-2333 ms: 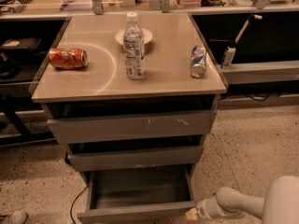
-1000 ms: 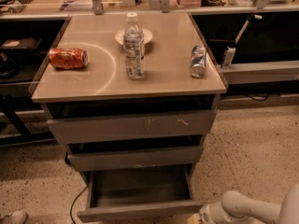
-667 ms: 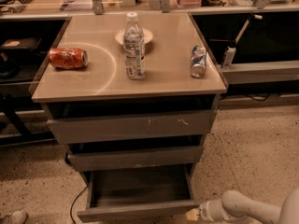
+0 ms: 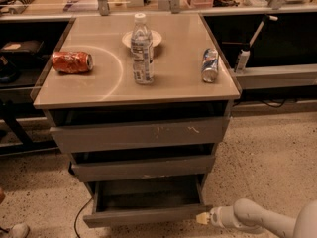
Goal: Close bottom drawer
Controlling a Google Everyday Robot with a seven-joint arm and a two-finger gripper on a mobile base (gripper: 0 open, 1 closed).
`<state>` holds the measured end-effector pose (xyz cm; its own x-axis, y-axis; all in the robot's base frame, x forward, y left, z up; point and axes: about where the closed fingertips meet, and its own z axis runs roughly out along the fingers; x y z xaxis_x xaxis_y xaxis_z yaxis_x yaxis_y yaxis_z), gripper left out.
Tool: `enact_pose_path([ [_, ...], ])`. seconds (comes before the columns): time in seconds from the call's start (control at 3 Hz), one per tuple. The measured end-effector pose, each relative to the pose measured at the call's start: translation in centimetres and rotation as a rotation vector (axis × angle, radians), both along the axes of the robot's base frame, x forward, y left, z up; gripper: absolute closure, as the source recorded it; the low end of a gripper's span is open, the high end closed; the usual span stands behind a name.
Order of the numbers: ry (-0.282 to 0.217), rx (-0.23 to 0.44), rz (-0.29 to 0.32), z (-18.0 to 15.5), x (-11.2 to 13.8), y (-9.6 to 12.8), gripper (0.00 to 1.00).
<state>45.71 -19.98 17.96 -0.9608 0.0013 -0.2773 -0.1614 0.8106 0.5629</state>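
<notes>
The bottom drawer point(image 4: 148, 215) is the lowest, narrowest grey metal drawer of the cabinet. It stands pulled open, its shallow tray empty and its low plain front panel near the bottom of the view. My gripper point(image 4: 203, 218) is at the end of the white arm coming in from the lower right. Its pale tip sits right at the right end of the drawer's front panel, close to or touching it.
Above are the mid-width drawer point(image 4: 143, 167) and the widest drawer point(image 4: 141, 133), both slightly open. On the cabinet top stand a water bottle point(image 4: 142, 51), a white bowl point(image 4: 143, 37), an orange can point(image 4: 72, 62) lying down and a blue can point(image 4: 210, 65). A cable point(image 4: 79, 217) lies on the speckled floor at left.
The arm has shifted slightly near the drawer's right front corner, dipping right and coming back left. The drawer is still open, but less than before.
</notes>
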Motion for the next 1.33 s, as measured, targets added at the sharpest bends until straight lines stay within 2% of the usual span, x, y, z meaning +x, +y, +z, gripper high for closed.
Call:
enact_pose_path([
  [0.67,-0.063,-0.023,-0.065,0.0,5.6,-0.2,1.00],
  [1.33,-0.113,-0.026,-0.091,-0.3,11.8,0.2,1.00],
])
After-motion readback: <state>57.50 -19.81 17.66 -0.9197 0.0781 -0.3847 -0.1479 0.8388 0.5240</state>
